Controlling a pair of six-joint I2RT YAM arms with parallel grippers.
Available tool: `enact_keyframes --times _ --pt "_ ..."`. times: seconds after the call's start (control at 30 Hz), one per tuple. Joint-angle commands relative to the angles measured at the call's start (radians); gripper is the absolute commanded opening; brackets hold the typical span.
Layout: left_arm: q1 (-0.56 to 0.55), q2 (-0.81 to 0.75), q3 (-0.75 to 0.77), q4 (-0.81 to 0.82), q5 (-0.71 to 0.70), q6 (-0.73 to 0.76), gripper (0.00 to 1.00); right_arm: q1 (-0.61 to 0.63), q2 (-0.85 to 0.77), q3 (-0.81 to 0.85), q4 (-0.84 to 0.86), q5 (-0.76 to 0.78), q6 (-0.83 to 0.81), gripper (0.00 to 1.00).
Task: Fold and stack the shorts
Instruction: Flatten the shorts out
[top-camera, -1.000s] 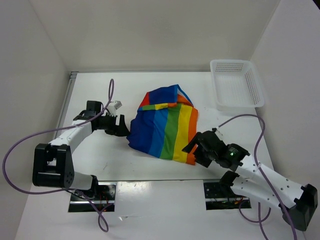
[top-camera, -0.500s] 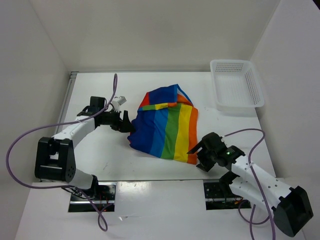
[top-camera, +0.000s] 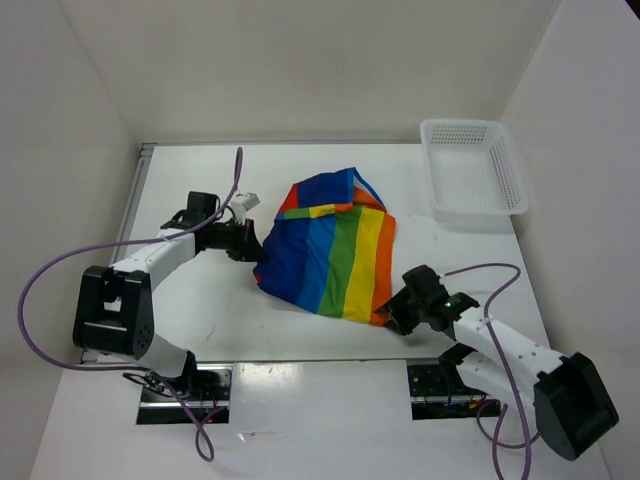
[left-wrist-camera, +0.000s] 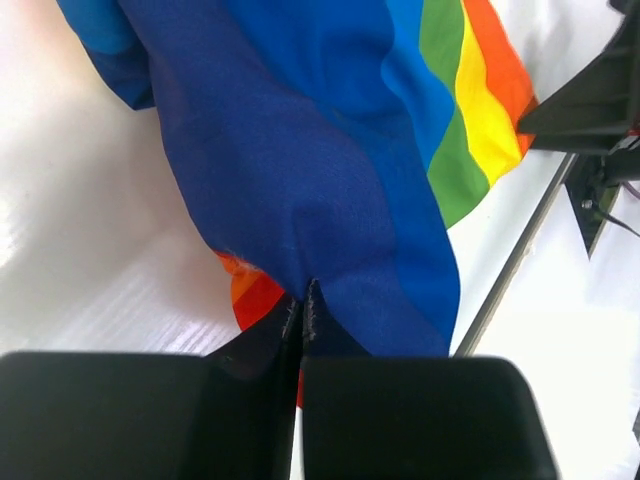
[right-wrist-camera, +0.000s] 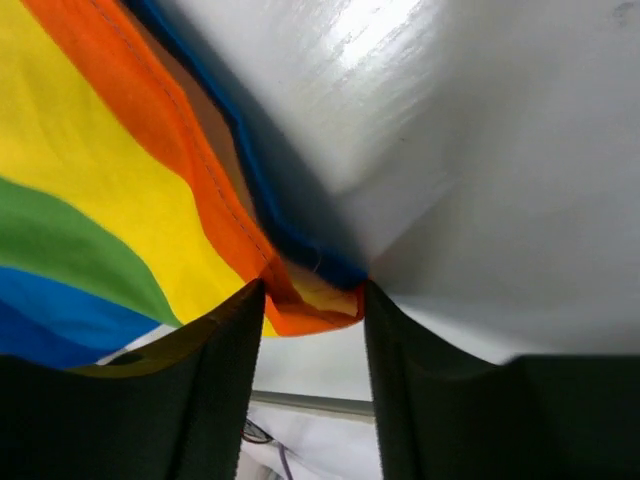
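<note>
on table (top-camera: 215, 300), pinched blue edge of shorts (top-camera: 325, 250) tight in left gripper (left-wrist-camera: 302, 300); straddled orange corner with right gripper (right-wrist-camera: 313, 300), jaws part-way apart.

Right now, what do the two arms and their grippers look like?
The left arm and right arm have white links and black joint blocks. A purple cable loops off each. The left gripper and right gripper are black, with two flat fingers. A green light glows on the right wrist.
</note>
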Motion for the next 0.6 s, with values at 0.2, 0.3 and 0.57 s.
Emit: enact_keyframes --times 0.2,0.3,0.57 --pt "-0.002 0.01 0.159 -0.031 -0.031 0.01 0.0 -0.007 0.479 0.353 0.079 0.139 -0.21 0.0" --pt "0.036 -0.001 0.235 -0.041 -0.042 0.01 0.0 -0.007 0.562 0.525 0.059 0.197 -0.308 0.0" --pt "0.13 0.039 0.663 -0.099 -0.096 0.01 0.0 -0.044 0.59 1.091 -0.108 0.309 -0.503 0.0"
